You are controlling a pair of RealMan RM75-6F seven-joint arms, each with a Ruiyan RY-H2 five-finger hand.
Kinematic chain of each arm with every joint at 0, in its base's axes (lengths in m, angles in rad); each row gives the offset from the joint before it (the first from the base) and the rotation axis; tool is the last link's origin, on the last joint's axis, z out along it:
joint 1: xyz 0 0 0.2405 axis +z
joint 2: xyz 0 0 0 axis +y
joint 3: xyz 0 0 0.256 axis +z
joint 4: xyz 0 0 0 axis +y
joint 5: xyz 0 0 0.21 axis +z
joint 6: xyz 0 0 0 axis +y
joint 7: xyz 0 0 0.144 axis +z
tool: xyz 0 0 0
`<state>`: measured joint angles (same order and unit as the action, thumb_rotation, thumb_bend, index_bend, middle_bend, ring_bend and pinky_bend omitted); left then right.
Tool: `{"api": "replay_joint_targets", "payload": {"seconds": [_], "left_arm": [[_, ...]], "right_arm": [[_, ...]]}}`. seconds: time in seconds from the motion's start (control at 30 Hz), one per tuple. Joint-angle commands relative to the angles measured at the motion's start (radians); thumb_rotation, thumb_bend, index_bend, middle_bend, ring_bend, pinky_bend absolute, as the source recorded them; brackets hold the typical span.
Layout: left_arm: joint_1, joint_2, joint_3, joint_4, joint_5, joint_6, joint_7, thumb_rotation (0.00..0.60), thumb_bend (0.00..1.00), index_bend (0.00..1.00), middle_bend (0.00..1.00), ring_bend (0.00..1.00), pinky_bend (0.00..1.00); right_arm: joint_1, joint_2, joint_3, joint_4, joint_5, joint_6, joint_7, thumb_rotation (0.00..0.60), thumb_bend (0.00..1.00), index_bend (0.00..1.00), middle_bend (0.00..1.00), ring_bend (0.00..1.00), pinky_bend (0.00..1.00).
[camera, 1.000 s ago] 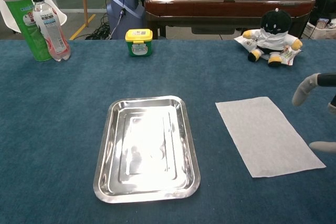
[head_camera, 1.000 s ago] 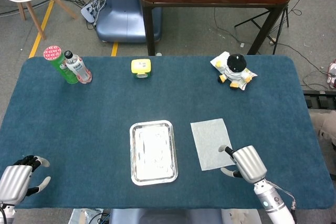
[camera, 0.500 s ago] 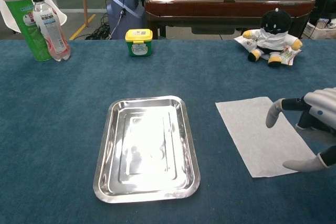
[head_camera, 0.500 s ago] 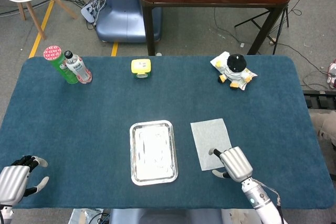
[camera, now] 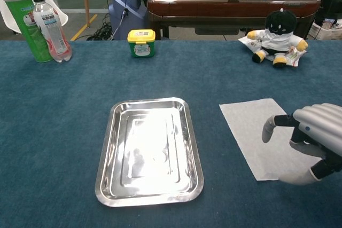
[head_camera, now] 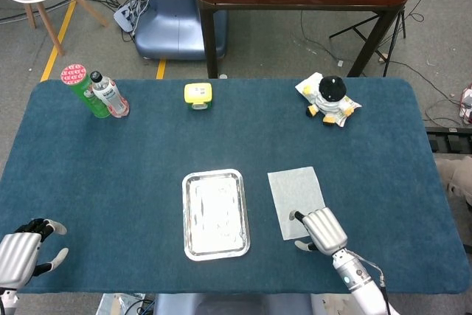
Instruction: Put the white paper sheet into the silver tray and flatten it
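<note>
The white paper sheet [head_camera: 295, 189] [camera: 258, 130] lies flat on the blue table, right of the silver tray [head_camera: 214, 214] [camera: 149, 151], which holds nothing. My right hand [head_camera: 320, 229] [camera: 311, 140] hovers over the sheet's near right corner with its fingers spread and nothing in them; whether it touches the paper I cannot tell. My left hand [head_camera: 22, 253] stays at the table's near left corner, fingers apart and holding nothing. It does not show in the chest view.
At the far left stand a green can [head_camera: 82, 90] [camera: 24, 25] and a water bottle [head_camera: 109, 95] [camera: 49, 26]. A yellow container [head_camera: 198, 94] [camera: 141, 42] sits at the far middle, a plush toy [head_camera: 330, 99] [camera: 277, 37] at the far right.
My right hand has moved left, from beside the sheet's right edge to over its near right corner. The sheet, tray and left hand have not moved.
</note>
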<state>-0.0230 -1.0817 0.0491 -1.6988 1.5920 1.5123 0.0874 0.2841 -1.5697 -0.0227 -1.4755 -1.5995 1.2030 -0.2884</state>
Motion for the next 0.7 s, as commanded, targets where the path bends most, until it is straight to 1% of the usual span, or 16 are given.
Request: {"api": "replay_joint_targets", "payload": {"seconds": [0.03,0.7], "left_arm": [[0.001,0.001,0.0,0.0,0.0,0.001,0.0,0.6,0.25,0.45,0.44,0.31,0.41],[0.005,0.004,-0.001,-0.002,0.003,0.003,-0.002,0.6,0.25,0.45,0.44,0.31,0.41]], "right_arm": [[0.005,-0.009,0.0,0.008,0.006,-0.007,0.0,0.6,0.0,0.4,1.0,1.0,1.0],[0.02,-0.066,-0.003,0.08,0.04,-0.025,0.006,0.6,0.0,0.4,1.0,1.0,1.0]]}}
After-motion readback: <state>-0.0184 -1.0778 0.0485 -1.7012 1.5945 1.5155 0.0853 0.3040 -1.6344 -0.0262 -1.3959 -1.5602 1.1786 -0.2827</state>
